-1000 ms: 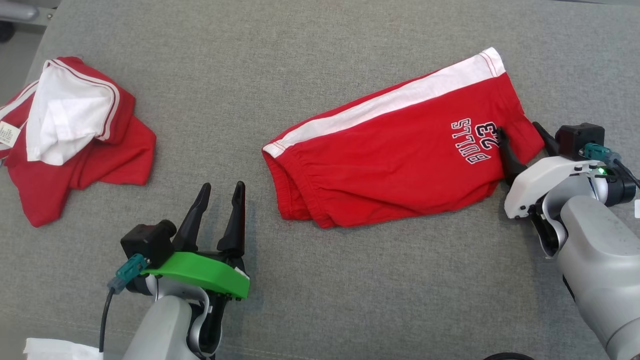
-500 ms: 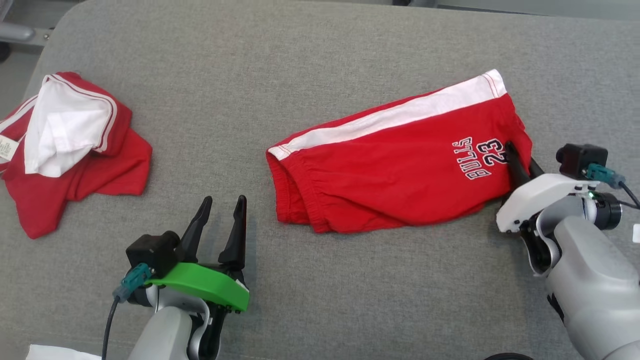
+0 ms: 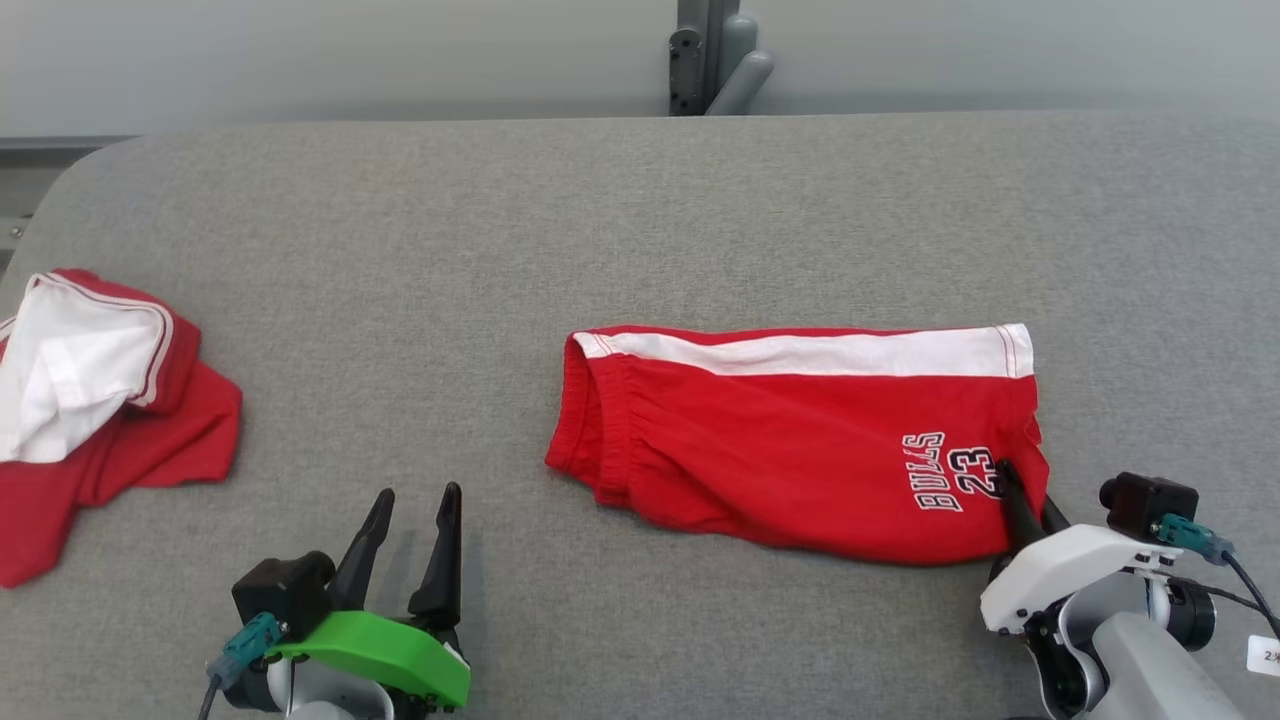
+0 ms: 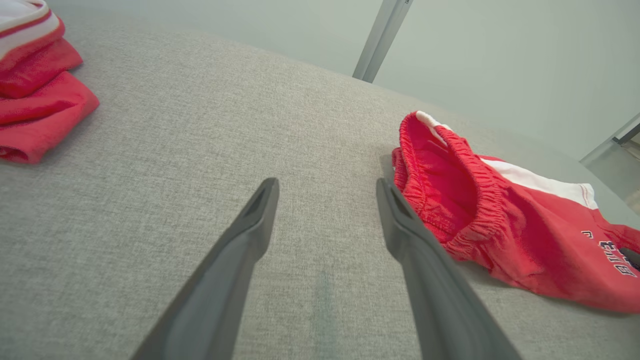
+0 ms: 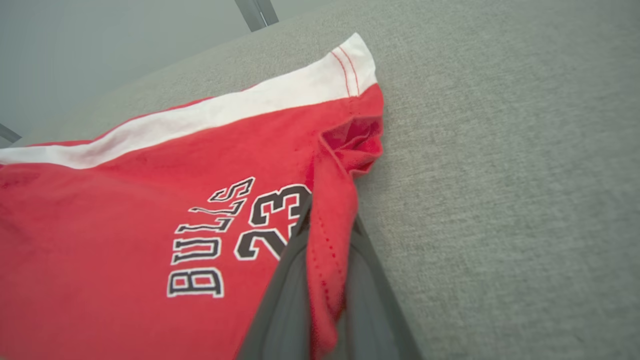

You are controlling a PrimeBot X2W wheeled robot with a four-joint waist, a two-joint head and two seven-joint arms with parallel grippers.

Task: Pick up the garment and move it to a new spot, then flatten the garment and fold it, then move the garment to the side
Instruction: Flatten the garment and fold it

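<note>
The garment (image 3: pixel 790 440) is a pair of red shorts with a white side stripe and "BULLS 23" print, lying folded on the grey surface; it also shows in the left wrist view (image 4: pixel 500 220) and the right wrist view (image 5: pixel 150 210). My right gripper (image 3: pixel 1022 490) is shut on the garment's leg hem beside the print, and the right wrist view shows a pinched ridge of red cloth between the fingers (image 5: pixel 280 310). My left gripper (image 3: pixel 415 515) stands open over bare surface, left of the waistband (image 4: pixel 440 170), holding nothing.
A second red and white garment (image 3: pixel 90 400) lies bunched at the far left (image 4: pixel 35 100). The grey padded surface (image 3: pixel 640 220) ends at a pale wall with a metal post (image 3: pixel 710 60) behind it.
My right gripper closed on the leg hem and drew the shorts toward the front, turning them level. The head camera tilted up, bringing the wall into view. The left gripper stayed open.
</note>
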